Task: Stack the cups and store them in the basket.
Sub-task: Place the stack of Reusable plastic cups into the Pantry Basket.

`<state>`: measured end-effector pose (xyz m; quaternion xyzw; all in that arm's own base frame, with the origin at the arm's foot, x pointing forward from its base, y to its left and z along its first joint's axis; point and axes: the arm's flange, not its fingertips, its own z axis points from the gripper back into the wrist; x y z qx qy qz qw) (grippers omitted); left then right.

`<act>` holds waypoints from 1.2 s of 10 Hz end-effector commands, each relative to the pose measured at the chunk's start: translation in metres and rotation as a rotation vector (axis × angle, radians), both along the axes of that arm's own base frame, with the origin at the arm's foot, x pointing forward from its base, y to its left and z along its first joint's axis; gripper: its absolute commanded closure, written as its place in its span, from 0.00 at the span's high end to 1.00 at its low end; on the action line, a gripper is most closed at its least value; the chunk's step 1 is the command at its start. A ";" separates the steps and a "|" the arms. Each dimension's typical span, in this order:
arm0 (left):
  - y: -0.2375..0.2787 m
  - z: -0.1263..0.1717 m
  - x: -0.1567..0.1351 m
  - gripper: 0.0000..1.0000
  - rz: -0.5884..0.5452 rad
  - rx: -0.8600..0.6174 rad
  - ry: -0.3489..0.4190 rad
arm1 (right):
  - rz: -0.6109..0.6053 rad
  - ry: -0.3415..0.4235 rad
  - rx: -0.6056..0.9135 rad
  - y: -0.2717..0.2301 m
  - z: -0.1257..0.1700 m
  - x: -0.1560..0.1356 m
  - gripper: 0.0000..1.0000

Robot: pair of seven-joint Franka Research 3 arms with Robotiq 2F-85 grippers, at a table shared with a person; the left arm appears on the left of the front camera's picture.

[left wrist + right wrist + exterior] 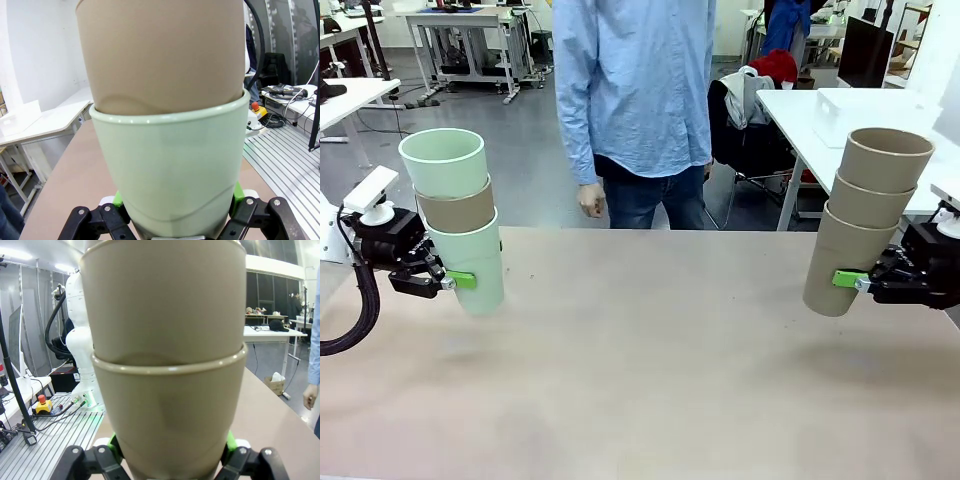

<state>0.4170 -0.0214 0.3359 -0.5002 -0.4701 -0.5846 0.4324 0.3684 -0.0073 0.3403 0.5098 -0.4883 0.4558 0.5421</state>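
Gripping a matte stack of three cups (460, 215), mint, tan, mint, our left tool (466, 281) hangs at nine o'clock, off the worktop (650, 350). At three o'clock our right tool (847, 279) clamps three nested tan cups (868, 215). We cannot see each tool's far finger behind its cups. At twelve o'clock stands a person (635, 100).

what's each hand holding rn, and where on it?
Left hand: mint-tan-mint stack, pinched low on the bottom mint cup. Right hand: all-tan stack of three, pinched low on the bottom tan cup.
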 end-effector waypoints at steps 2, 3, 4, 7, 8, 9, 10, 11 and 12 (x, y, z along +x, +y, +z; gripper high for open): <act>0.000 0.006 0.000 0.85 -0.007 -0.008 0.000 | 0.000 -0.008 0.003 -0.001 0.004 0.000 0.85; 0.000 0.006 0.000 0.85 -0.007 -0.008 0.000 | 0.000 -0.008 0.003 -0.001 0.004 0.000 0.85; 0.000 0.006 0.000 0.85 -0.007 -0.008 0.000 | 0.000 -0.008 0.003 -0.001 0.004 0.000 0.85; 0.000 0.006 0.000 0.85 -0.007 -0.008 0.000 | 0.000 -0.008 0.003 -0.001 0.004 0.000 0.85; 0.000 0.006 0.000 0.85 -0.007 -0.008 0.000 | 0.000 -0.008 0.003 -0.001 0.004 0.000 0.85; 0.000 0.006 0.000 0.85 -0.007 -0.008 0.000 | 0.000 -0.008 0.003 -0.001 0.004 0.000 0.85; 0.000 0.006 0.000 0.85 -0.007 -0.008 0.000 | 0.000 -0.008 0.003 -0.001 0.004 0.000 0.85; 0.000 0.006 0.000 0.85 -0.007 -0.008 0.000 | 0.000 -0.008 0.003 -0.001 0.004 0.000 0.85; 0.000 0.006 0.000 0.85 -0.007 -0.008 0.000 | 0.000 -0.008 0.003 -0.001 0.004 0.000 0.85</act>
